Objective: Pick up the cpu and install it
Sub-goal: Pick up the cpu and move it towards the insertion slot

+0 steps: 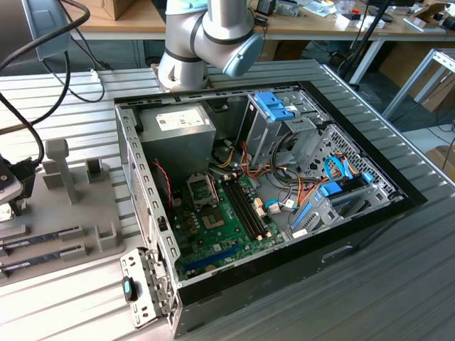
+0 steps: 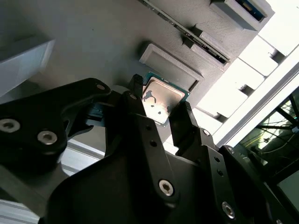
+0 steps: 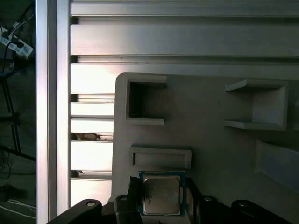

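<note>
The cpu (image 3: 161,193) lies flat on the grey holder tray (image 3: 210,144), toward the exterior view's left of the open computer case (image 1: 284,177). The gripper (image 2: 160,99) straddles it, and it is clamped. The chip looks light, stiff and probably fragile underneath, so it is best held by opposite green edges.

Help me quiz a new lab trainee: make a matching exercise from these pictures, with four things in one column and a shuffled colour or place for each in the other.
Things:
1. cpu
2. power supply
3. motherboard
4. drive bracket

Descriptions:
A. green board on the floor of the computer case
B. blue, above the metal drive cage
C. silver top, beside a raised block of the grey holder
D. grey box in the case corner nearest the arm's base

Pairs: 1-C, 2-D, 3-A, 4-B.
</note>
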`<state>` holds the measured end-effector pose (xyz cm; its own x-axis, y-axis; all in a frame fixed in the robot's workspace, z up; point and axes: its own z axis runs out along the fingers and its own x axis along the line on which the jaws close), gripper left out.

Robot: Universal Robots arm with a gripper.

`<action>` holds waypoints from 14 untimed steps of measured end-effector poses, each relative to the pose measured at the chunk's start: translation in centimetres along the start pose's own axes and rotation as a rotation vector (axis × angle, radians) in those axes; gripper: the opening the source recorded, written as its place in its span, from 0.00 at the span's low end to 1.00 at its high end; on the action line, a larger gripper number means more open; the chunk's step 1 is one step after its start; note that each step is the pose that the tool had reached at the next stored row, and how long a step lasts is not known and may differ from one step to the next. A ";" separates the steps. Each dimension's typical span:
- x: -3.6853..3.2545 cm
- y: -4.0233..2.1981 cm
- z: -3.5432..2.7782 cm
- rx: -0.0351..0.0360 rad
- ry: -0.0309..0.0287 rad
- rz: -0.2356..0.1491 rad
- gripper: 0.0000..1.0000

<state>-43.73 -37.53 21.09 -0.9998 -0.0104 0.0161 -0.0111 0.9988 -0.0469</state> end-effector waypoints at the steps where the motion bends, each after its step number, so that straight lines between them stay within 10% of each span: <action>1: 0.00 0.00 -0.04 0.0000 0.0000 0.000 0.47; 14: 0.02 -0.04 -0.85 0.0000 0.0000 0.000 0.47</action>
<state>-43.73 -37.53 21.94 -0.9998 -0.0104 0.0161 -0.0111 0.9988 -0.0470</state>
